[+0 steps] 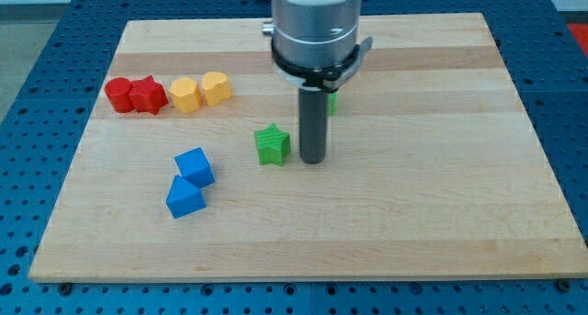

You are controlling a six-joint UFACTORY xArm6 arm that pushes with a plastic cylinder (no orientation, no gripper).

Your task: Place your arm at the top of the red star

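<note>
My tip (313,159) down on pale wooden worktop (441,214), just at 3 o'clock of green plastic star (272,144), well apart from red plastic star (147,96); rod end effector without jaws

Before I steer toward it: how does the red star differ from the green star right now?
The red star sits far at the view's left, near the board's left edge; the green star sits mid-board. The red star touches another red block; the green star touches no block. My tip is just right of the green star, well away from the red star. Both are star-shaped and look similar in size.
</note>
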